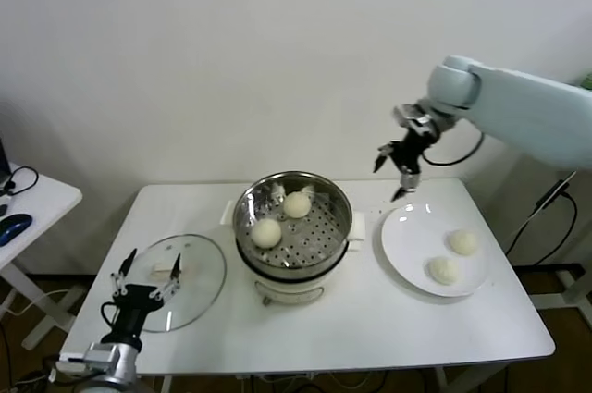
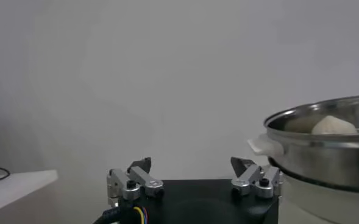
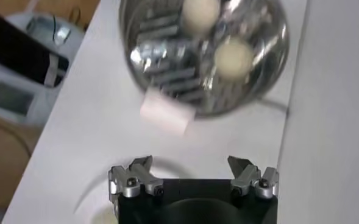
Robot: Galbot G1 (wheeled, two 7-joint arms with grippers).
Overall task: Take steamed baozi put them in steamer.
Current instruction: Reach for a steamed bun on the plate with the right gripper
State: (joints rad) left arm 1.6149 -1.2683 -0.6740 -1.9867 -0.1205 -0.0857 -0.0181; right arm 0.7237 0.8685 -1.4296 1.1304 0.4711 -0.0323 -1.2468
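Steamer [image 1: 293,227] has two baozi [image 1: 266,232] inside, two more on the plate [image 1: 407,236] at its 3 o'clock. Right hand [image 1: 392,176] wide open, empty, above the plate's 11 o'clock edge; left hand [image 1: 148,268] open too, parked over the lid [image 1: 199,273].

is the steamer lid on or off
Off: the glass lid lies flat on the table beside the open steamer.

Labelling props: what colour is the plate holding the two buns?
White; the plate shows best in the head view.
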